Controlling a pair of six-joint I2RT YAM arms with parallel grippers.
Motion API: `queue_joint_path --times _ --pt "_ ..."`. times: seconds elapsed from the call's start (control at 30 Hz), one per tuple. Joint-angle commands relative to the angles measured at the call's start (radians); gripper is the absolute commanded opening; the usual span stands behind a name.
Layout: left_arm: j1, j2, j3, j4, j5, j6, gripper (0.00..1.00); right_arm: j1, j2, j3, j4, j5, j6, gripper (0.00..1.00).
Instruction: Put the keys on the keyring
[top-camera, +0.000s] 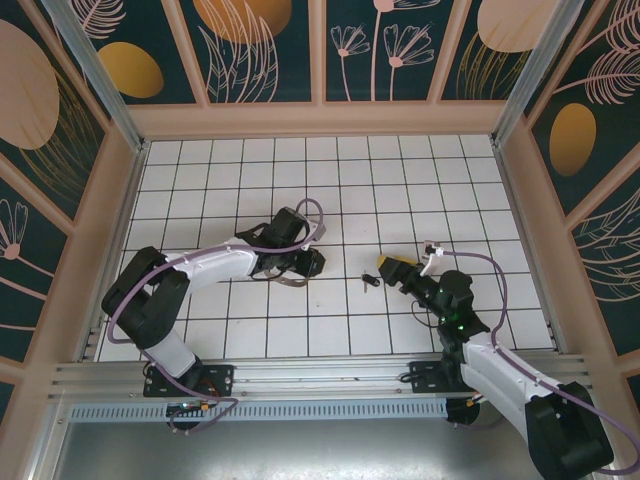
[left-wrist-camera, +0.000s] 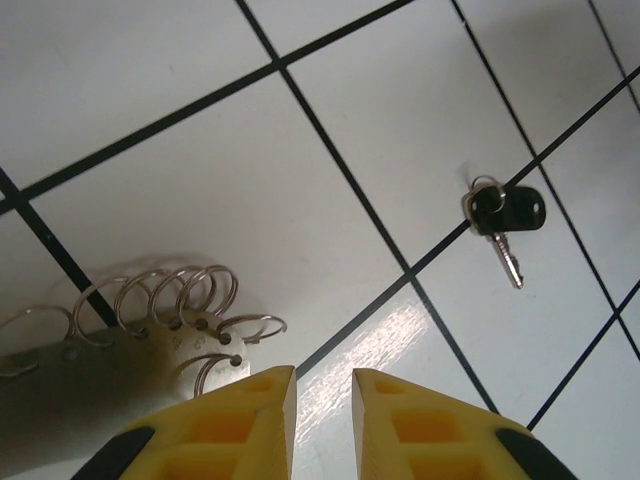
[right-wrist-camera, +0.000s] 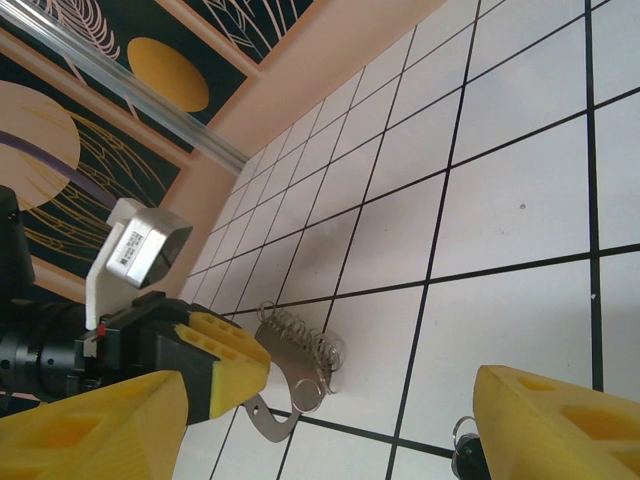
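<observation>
one small key (left-wrist-camera: 505, 215) lies flat on the white tile, well apart from the keyring (left-wrist-camera: 120, 360), whose flat tab of wire loops sits just beside the left gripper (left-wrist-camera: 322, 400). that gripper's jaws stand nearly together, with a thin gap and nothing between them. the right gripper (right-wrist-camera: 330, 420) gapes wide and empty near the key. i'd guess the key is light, thin and slippery, best pinched by its dark head. the loops look stiff and springy. a small label (right-wrist-camera: 135, 250) is too tiny to read.
</observation>
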Motion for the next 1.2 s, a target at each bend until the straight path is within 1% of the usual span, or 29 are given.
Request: queue_joint_path --times 0.0,0.2,0.3,0.37,0.47,0.5,0.63,1.17 --pt "0.004 0.018 -0.019 0.007 0.006 -0.032 0.24 -0.009 -0.017 -0.170 0.030 -0.013 0.003 0.77" --pt "0.022 0.032 -0.042 0.009 -0.007 -0.031 0.28 -0.008 -0.018 -0.170 0.028 -0.011 0.002 0.79" --pt "0.031 0.040 -0.048 0.012 -0.017 -0.027 0.32 -0.009 -0.018 -0.169 0.027 -0.008 0.002 0.81" --pt "0.031 0.049 -0.045 0.012 -0.022 -0.023 0.33 -0.009 -0.018 -0.168 0.026 -0.010 0.004 0.83" --pt "0.033 0.049 -0.046 0.012 -0.031 -0.017 0.33 -0.008 -0.018 -0.167 0.026 -0.010 0.004 0.84" --pt "0.033 0.075 -0.046 0.012 -0.035 -0.014 0.33 -0.009 -0.018 -0.167 0.025 -0.010 0.003 0.85" --pt "0.033 0.092 -0.042 0.009 -0.052 -0.004 0.33 -0.009 -0.018 -0.167 0.024 -0.010 0.004 0.86" --pt "0.034 0.098 -0.011 0.004 -0.025 0.007 0.28 -0.011 -0.017 -0.166 0.021 0.000 0.003 0.86"
